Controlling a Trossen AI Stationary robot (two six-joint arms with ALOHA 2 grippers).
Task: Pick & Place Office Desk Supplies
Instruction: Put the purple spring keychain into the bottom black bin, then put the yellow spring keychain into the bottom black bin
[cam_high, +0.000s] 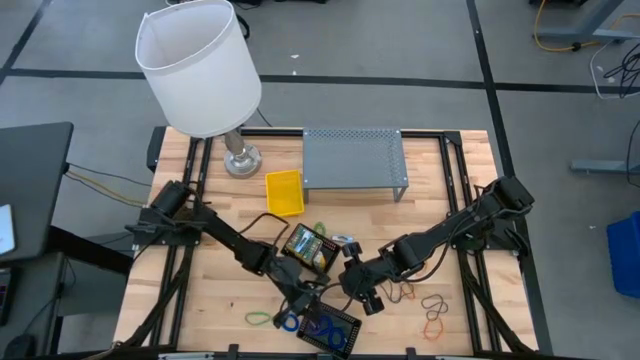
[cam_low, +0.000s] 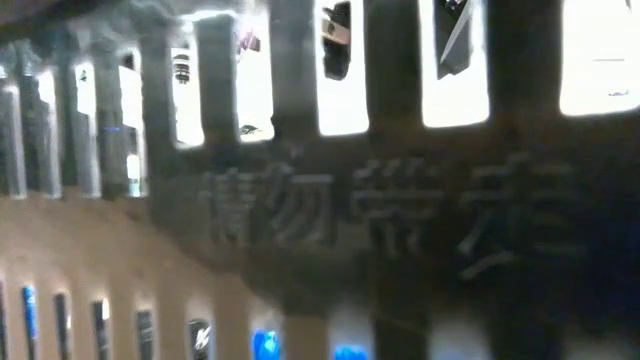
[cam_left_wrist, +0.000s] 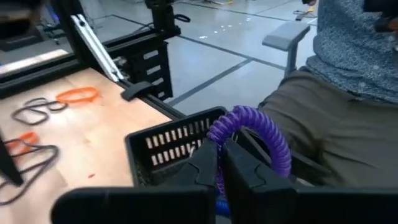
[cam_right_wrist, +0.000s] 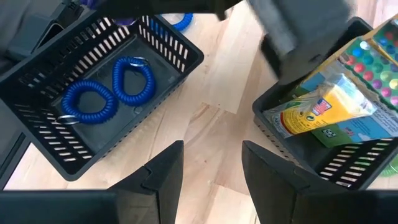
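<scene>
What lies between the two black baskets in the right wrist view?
Bare wooden tabletop, nothing on it. The right wrist view shows that strip between the basket with blue coils and the basket with the crayon box; the open right gripper hovers above it.

Lab: taped floor, framed bench

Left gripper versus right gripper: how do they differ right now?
The left gripper is shut on a purple coil band above a black basket; the right gripper is open and empty, over bare wood between two baskets. Both hang low near the table's front edge.
</scene>
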